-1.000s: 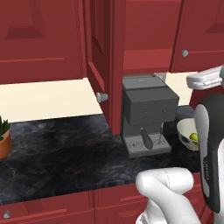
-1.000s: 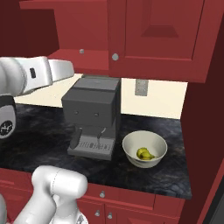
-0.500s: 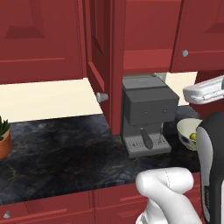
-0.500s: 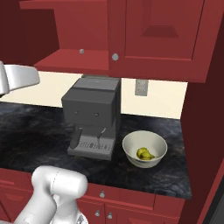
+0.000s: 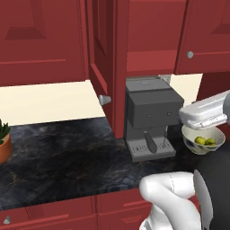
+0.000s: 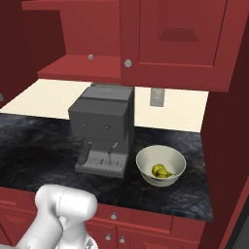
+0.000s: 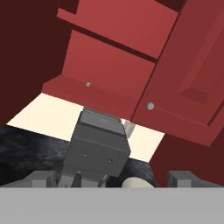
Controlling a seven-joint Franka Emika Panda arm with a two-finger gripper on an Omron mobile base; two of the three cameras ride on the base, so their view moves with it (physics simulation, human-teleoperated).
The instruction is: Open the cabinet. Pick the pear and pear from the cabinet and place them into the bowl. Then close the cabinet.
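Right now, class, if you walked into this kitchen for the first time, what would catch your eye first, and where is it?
The dark grey coffee machine stands out mid-counter against the red cabinetry. Right beside it sits the cream bowl, already holding yellow-green pears. Above the machine, the cabinet has one door swung open, its shelf in plain sight, while the other stays shut.

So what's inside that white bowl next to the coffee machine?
The bowl holds yellow-green fruit, the pears, lying at its bottom against the pale inside. In the left base view the robot's arm covers part of the bowl, but two pears can be seen.
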